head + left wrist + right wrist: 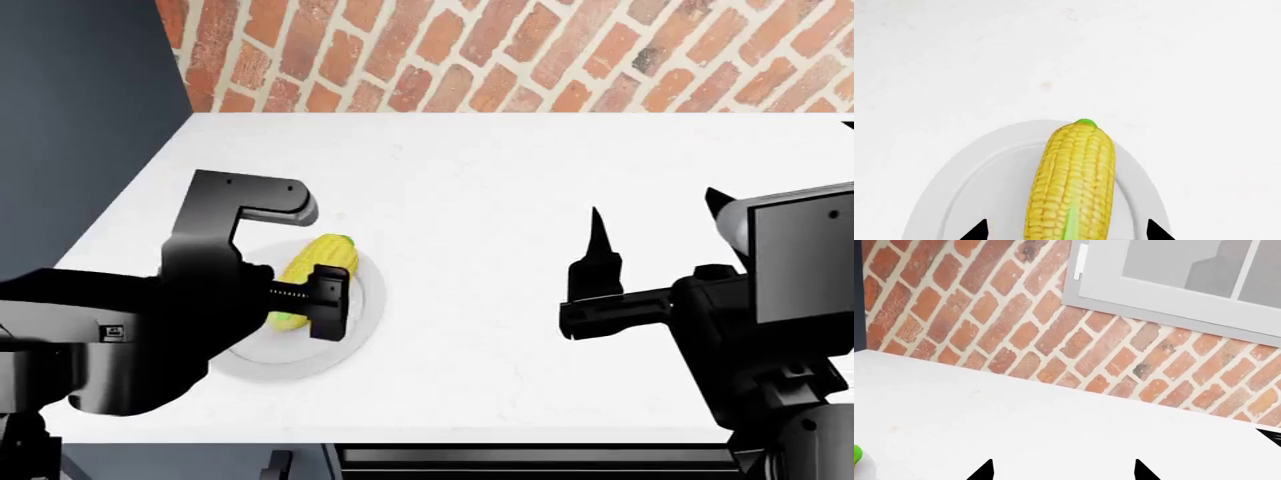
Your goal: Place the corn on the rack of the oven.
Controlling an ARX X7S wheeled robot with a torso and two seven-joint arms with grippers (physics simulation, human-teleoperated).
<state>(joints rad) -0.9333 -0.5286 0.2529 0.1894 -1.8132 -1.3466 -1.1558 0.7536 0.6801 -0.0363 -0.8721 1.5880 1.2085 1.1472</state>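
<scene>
The yellow corn [1073, 185] with a greenish end lies on a round white plate [971, 180] on the white counter. My left gripper [1066, 232] is open, its two black fingertips standing on either side of the cob without touching it. In the head view the corn [310, 272] and plate [363, 300] sit at the left, partly hidden by my left gripper [318, 300]. My right gripper [654, 220] is open and empty, held above the counter at the right; in its own view the gripper [1063, 471] faces bare counter. The oven's black front shows below the counter; the rack is out of view.
A red brick wall [534, 55] runs along the back of the white counter [481, 200]. A grey-framed cabinet hangs on the wall. A dark blue wall [80, 110] stands at the left. The counter's front edge [441, 442] is near me.
</scene>
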